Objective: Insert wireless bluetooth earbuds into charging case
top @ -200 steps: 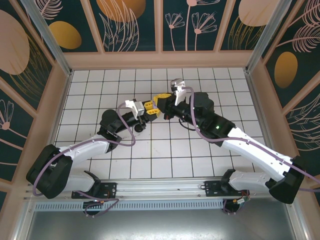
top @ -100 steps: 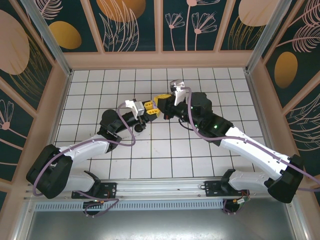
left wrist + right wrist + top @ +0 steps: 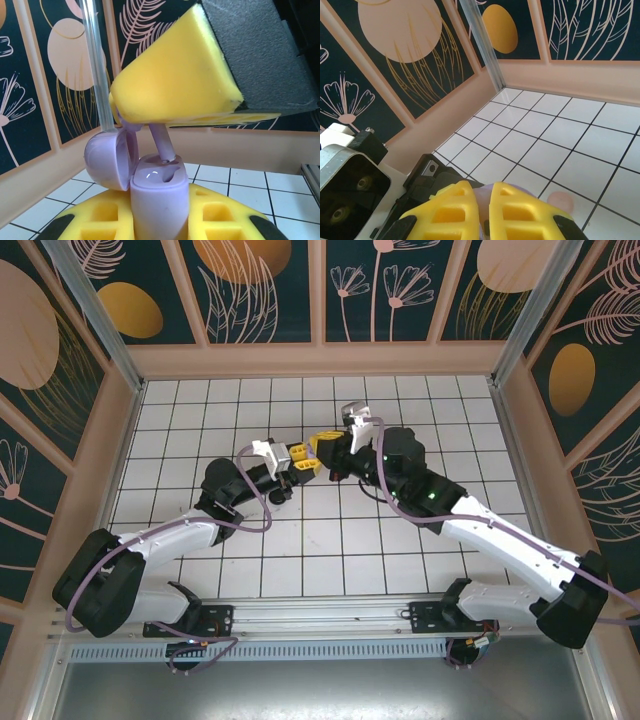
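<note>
Insertion is taking place above the worktop [image 3: 200, 400]. Right jaws are pinching a lilac earbud [image 3: 161, 144], whose lower end is meeting a well in the open lilac case [image 3: 160, 200]. Left jaws are clamping that case upright, with its lid [image 3: 107, 157] hanging back. Done well, I judge, this means lining the bud up with the well, lowering it straight and slowly, keeping the case still, and releasing only once the bud is sitting flush.
</note>
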